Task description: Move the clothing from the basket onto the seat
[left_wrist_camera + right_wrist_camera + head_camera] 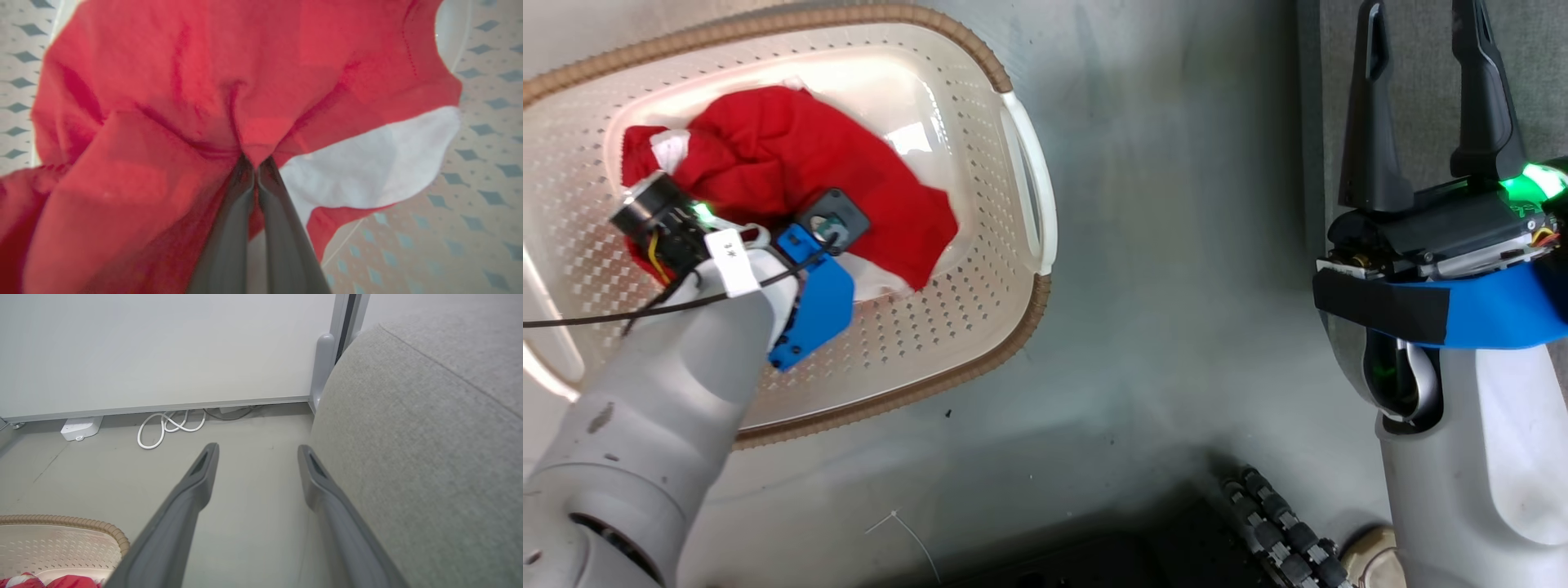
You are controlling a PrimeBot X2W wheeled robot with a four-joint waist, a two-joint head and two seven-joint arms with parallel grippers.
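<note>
Your left gripper point(256, 163) has its jaws pressed together on a fold of the clothing point(184, 90). In the left wrist view the two dark fingers point(229, 228) meet at the tips, and the red cloth puckers into creases right where they pinch. (A white patch of trim lies just beside them, not between them.)

Around the pinch, the rest of the red fabric lies crumpled over much of the bottom of the basket point(947, 327). From the head view you cannot tell whether the heap is one garment or two. Nothing hangs over the basket's rim.

Your right gripper point(1419, 33) is outside the basket, well apart from it on the side of the white side handle point(1029, 180). Its jaws are wide and empty, and bare floor point(1176, 245) lies between it and the basket. The seat point(429, 437) rises just beside that gripper, farther from the basket again, and the part you can see carries no clothing.

So reckon the task as barely begun: the grasp looks made, but all the cloth in view is inside the basket. What's left, by my judgement, is to lift the cloth clear of the basket wall, carry it across, let go over the seat, then return for whatever remains.
</note>
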